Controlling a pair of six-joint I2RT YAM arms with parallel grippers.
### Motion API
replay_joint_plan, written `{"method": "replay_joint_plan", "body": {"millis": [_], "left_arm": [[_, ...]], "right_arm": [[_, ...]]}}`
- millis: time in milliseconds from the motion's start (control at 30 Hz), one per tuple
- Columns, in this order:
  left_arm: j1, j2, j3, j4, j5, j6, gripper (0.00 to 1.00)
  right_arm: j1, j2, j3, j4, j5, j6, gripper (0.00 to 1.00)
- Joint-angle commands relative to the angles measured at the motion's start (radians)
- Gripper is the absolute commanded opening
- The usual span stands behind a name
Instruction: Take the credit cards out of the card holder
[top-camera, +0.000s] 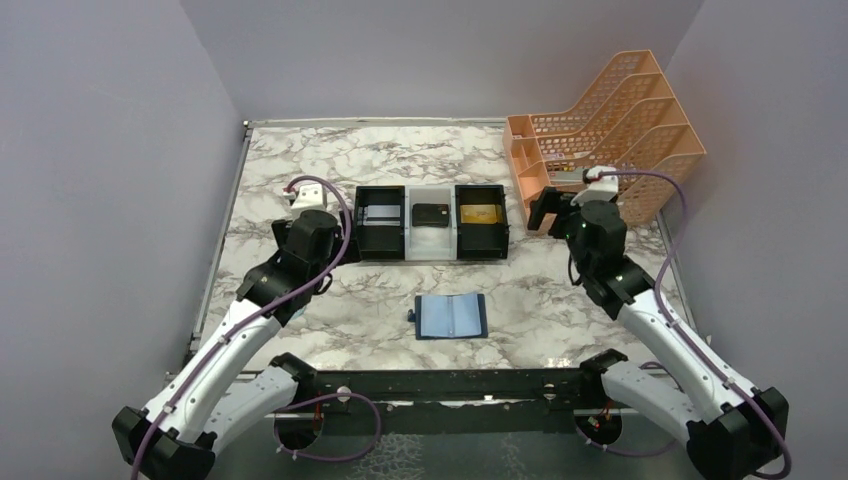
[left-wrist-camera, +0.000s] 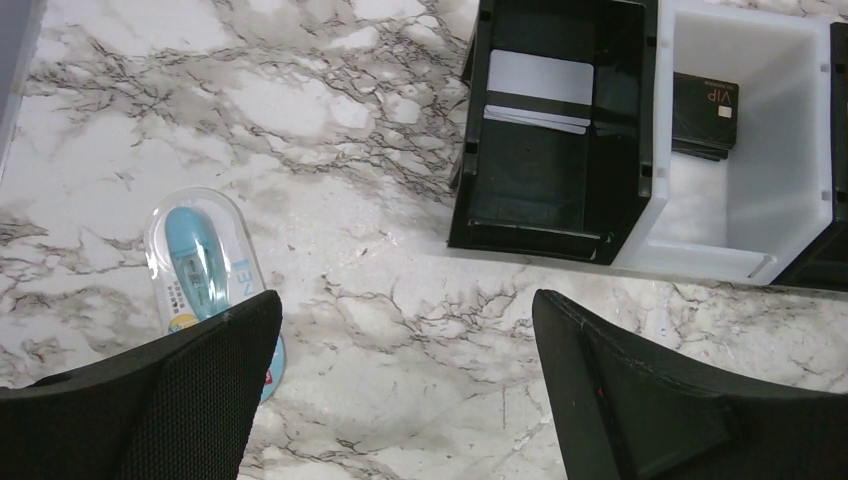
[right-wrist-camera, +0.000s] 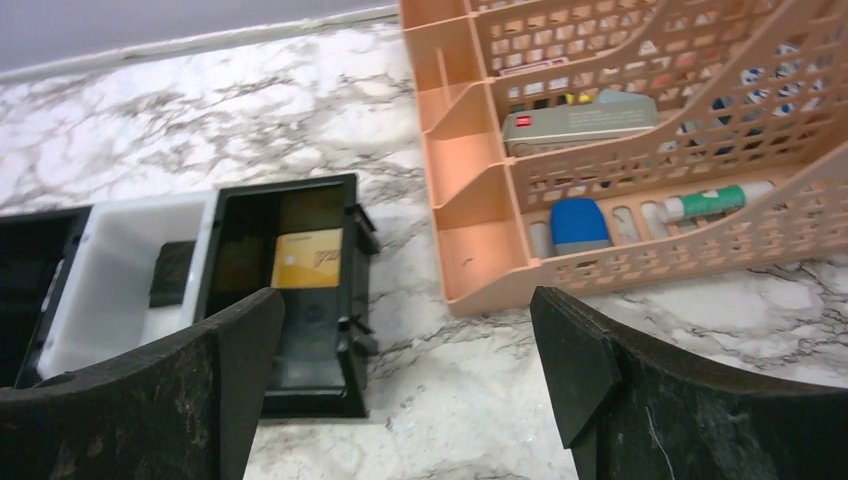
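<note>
**A:** Which step was it on?

**B:** Tail end, by my read. The card holder (top-camera: 451, 316) lay open and flat at near centre, between the arm bases, and neither arm touched it. Its pockets looked pale and bare from above, but they were too small to be sure.

**A:** And the cards?

**B:** In the tray row just far of the holder. Silver-grey cards (left-wrist-camera: 540, 78) were in the left black tray (left-wrist-camera: 470, 150), a black card (left-wrist-camera: 705, 108) in the white tray (left-wrist-camera: 660, 200), and a gold card (right-wrist-camera: 308, 258) in the right black tray (right-wrist-camera: 352, 250).

**A:** Jaws?

**B:** The left gripper (left-wrist-camera: 405, 310) hung over bare marble near-left of the row, spread wide, with nothing in it. The right gripper (right-wrist-camera: 405, 300) was just as wide and empty, between the right tray and the peach rack (right-wrist-camera: 470, 260).

**A:** Next move?

**B:** Check the pockets. If a card were left, one arm would need to pin the holder while the other pinched the card's edge. The holder would likely skate on that top otherwise. If none were left, back off.

**A:** Surface and room?

**B:** A marble-print table (top-camera: 300, 160) with plain lilac-grey walls on three sides. The rack sat far right with stationery in it, and a packaged correction tape (left-wrist-camera: 200, 270) lay on the left.
</note>
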Motion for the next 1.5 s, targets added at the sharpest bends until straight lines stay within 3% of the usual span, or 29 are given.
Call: {"method": "replay_joint_plan", "body": {"millis": [0, 200, 400, 800, 1467], "left_arm": [[0.005, -0.081, -0.033, 0.008, -0.108, -0.016, 0.99], [0.005, -0.174, -0.060, 0.031, -0.168, -0.034, 0.99], [0.005, -0.176, 0.009, 0.037, -0.229, -0.009, 0.99], [0.005, -0.100, 0.283, 0.037, -0.210, 0.138, 0.99], [0.005, -0.079, 0.266, 0.034, -0.179, 0.121, 0.99]], "right_arm": [[-0.174, 0.047, 0.052, 0.009, -0.246, 0.050, 0.96], [-0.197, 0.050, 0.120, 0.025, -0.418, -0.017, 0.96], [-0.197, 0.029, 0.221, 0.002, -0.557, -0.075, 0.96], [-0.197, 0.019, 0.397, -0.159, -0.507, -0.102, 0.99], [-0.197, -0.003, 0.407, -0.124, -0.553, -0.075, 1.00]]}}
